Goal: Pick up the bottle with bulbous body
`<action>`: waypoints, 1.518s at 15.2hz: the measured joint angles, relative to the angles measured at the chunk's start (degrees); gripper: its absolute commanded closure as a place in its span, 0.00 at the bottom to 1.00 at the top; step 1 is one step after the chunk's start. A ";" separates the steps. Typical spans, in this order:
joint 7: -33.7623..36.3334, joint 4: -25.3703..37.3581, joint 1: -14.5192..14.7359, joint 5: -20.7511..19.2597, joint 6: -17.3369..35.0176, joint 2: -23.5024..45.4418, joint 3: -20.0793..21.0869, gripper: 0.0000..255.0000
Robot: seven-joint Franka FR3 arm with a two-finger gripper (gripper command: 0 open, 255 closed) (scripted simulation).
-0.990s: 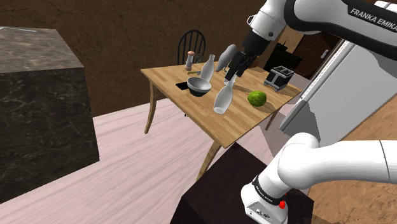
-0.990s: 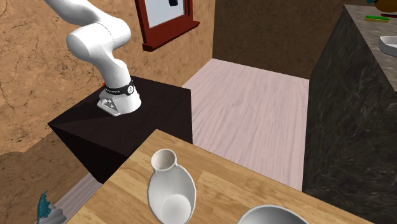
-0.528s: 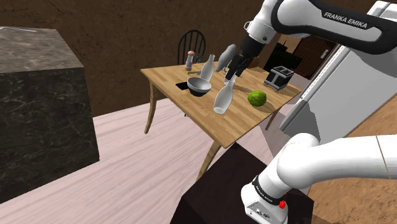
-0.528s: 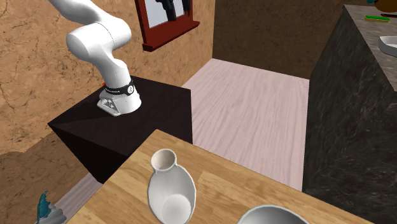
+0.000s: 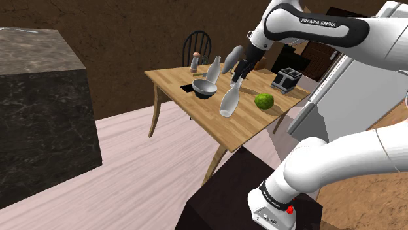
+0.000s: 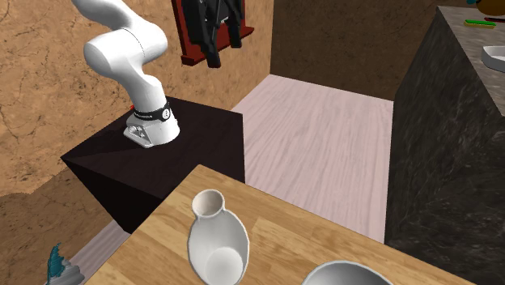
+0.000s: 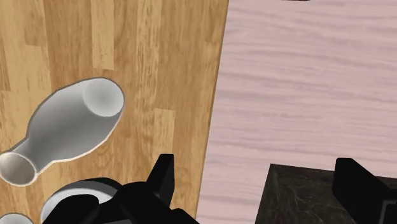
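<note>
**Shoulder view.** White bulbous bottle (image 5: 228, 103) on the wooden table (image 5: 252, 124), toward the corner nearest the stand (image 5: 212, 196). Grey bowl (image 5: 205, 89) and tall white bottle (image 5: 215, 67) farther in. Green lime (image 5: 263, 100) near the bulbous bottle on the view's right. Dark boxy appliance (image 5: 285, 78) by the far edge. Black hand (image 5: 235, 73) poised over the table, fingertips in line above the bulbous bottle's neck.

**Second exterior view.** Looks back across the same table corner toward the stand, with the arm's base (image 6: 150, 125) on top of it. Hand at the upper margin, apart from the bulbous bottle lower in the picture. Rim of the bowl at the lower margin.

**Wrist view.** Settles the state of the hand: fingers (image 7: 162, 181) spread wide, nothing between them, bulbous bottle off to one side and ungrasped. Pale plank floor (image 7: 305, 83) beyond the table edge.

**Orientation of the bulbous bottle.**
- Shoulder view: long axis close to vertical, narrow neck uppermost, leaning a little toward that view's right.
- Second exterior view: open mouth uppermost, swollen body below.
- Wrist view: axis oblique to the table edge, mouth end nearer the bowl, broad end nearer the edge.

Truly upright or tipped: upright.
</note>
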 measured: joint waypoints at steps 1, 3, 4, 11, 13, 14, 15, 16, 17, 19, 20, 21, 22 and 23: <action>-1.17 0.47 -0.21 -0.23 0.66 1.30 -0.95 0.00; -3.86 2.57 -0.57 -0.45 1.83 4.86 -3.11 0.00; -4.86 3.43 -0.68 -0.47 2.15 6.22 -3.87 0.00; -13.94 10.34 -1.79 1.38 6.58 18.99 -10.27 0.00; -17.24 13.55 -2.41 2.85 7.40 23.65 -12.15 0.00; -18.19 14.76 -2.60 3.35 7.45 25.22 -12.61 0.00; -19.42 16.63 -2.88 4.15 7.36 27.31 -13.17 0.00; -20.94 18.77 -3.36 5.08 7.13 29.61 -13.82 0.00; -22.46 20.37 -3.93 5.91 7.13 31.59 -14.43 0.00; -24.95 23.46 -5.02 7.62 7.27 35.56 -15.22 0.00; -25.56 24.40 -5.31 8.22 7.43 36.88 -15.31 0.00; -26.14 24.50 -5.58 8.62 7.97 37.67 -15.41 0.00; -26.58 24.27 -5.79 8.94 8.66 38.24 -15.47 0.00; -26.55 23.51 -5.72 9.01 9.50 38.34 -15.41 0.00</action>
